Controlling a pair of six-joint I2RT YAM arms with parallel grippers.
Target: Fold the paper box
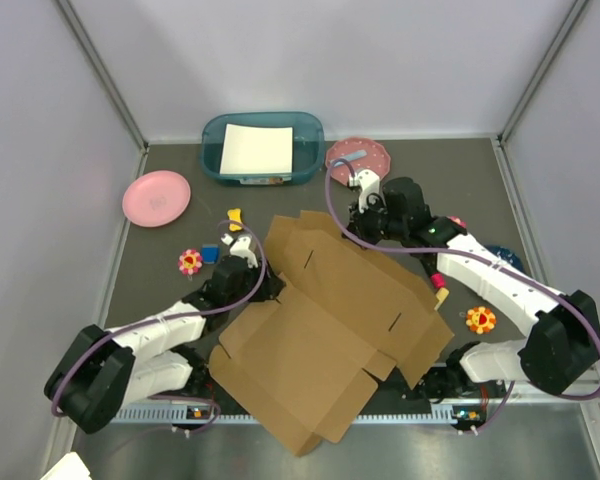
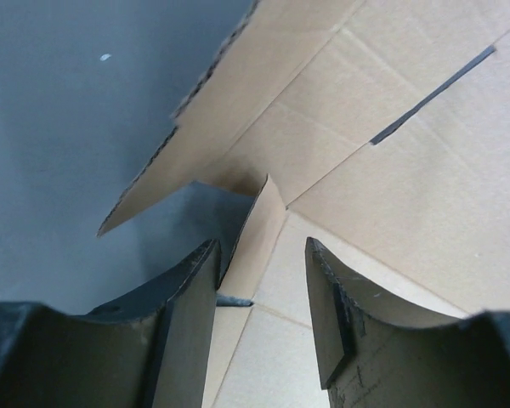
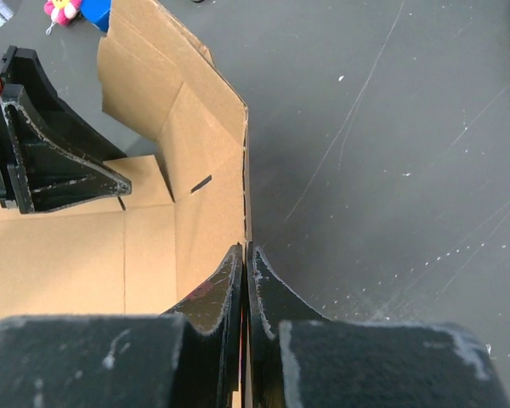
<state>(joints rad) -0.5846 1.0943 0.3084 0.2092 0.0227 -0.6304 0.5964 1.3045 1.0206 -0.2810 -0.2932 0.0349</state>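
Observation:
The paper box (image 1: 320,330) is brown corrugated cardboard, lying half unfolded across the middle of the table with its panels and flaps raised at angles. My right gripper (image 1: 365,222) is at its far edge. In the right wrist view my right gripper (image 3: 246,248) is shut on the top edge of an upright wall of the paper box (image 3: 195,170). My left gripper (image 1: 263,283) is at the box's left side. Seen from the left wrist, my left gripper (image 2: 262,242) is open, and a small raised flap of the paper box (image 2: 391,195) stands just ahead, close to the left finger (image 2: 191,289). The right wrist view also catches my left gripper (image 3: 126,191) over the inner panel.
A teal bin (image 1: 212,150) holding a white sheet stands at the back. Pink plates lie at the left (image 1: 156,197) and at the back (image 1: 358,158). Flower toys (image 1: 190,262) (image 1: 480,320), a blue block (image 1: 210,254) and a yellow piece (image 1: 235,215) lie around the box.

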